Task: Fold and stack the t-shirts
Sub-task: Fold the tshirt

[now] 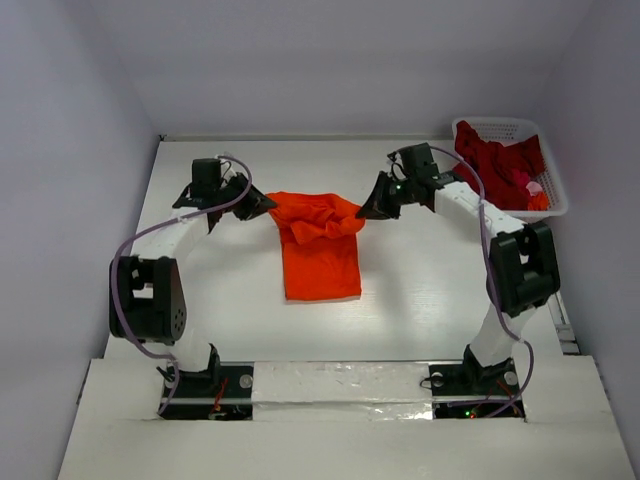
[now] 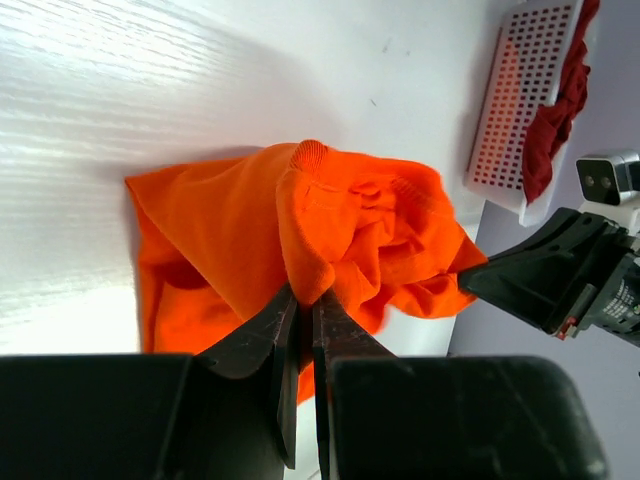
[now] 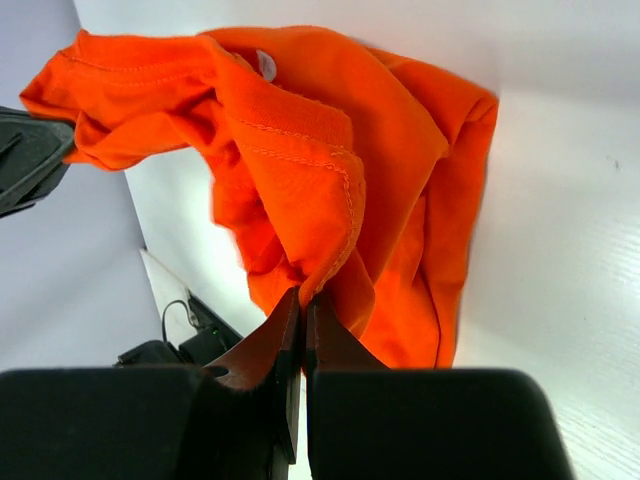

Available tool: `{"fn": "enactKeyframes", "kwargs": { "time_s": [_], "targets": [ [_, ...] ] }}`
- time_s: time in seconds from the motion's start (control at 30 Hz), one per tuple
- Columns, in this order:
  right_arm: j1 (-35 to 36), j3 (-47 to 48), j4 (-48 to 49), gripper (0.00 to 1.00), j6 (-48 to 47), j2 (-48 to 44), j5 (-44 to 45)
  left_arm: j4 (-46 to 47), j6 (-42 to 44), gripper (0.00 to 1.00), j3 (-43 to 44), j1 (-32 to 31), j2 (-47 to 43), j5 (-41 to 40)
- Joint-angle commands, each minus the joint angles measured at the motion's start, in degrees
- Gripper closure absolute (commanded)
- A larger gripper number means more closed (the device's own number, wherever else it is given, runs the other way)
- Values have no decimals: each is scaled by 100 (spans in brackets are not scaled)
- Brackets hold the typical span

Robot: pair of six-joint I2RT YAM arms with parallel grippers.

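An orange t-shirt (image 1: 318, 245) lies in the middle of the table, its far end lifted and bunched between both grippers. My left gripper (image 1: 268, 204) is shut on the shirt's left top edge; in the left wrist view the cloth (image 2: 340, 225) is pinched at the gripper (image 2: 305, 298). From the other side my right gripper (image 1: 362, 210) is shut on the right top edge, where a hemmed fold of the shirt (image 3: 330, 160) enters the gripper (image 3: 303, 297). A small white neck label (image 3: 266, 64) shows. A dark red t-shirt (image 1: 497, 165) lies in the basket.
The white lattice basket (image 1: 556, 190) stands at the back right corner, also holding something pink and orange. Grey walls close in the table on three sides. My arm bases sit at the near edge, with purple cables along both arms.
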Motion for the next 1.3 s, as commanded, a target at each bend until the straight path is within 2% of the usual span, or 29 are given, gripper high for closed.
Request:
{"fn": "enactKeyframes", "kwargs": {
  "time_s": [0.0,0.33,0.9,1.27],
  "targets": [
    [79,-300,326,100,-23,-528,48,-114,161,98,-122,-109,-686,-97],
    [132,-785,176,100,-128,-1205,21,-360,3,97,-509,-215,-1504,-124],
    [597,-829,-588,100,-392,-1838,259,-1019,29,95,-228,-320,-1751,-71],
    [897,-1610,-738,100,-357,-2488,592,-1248,-76,95,-1027,-820,-2471,-378]
  ]
}}
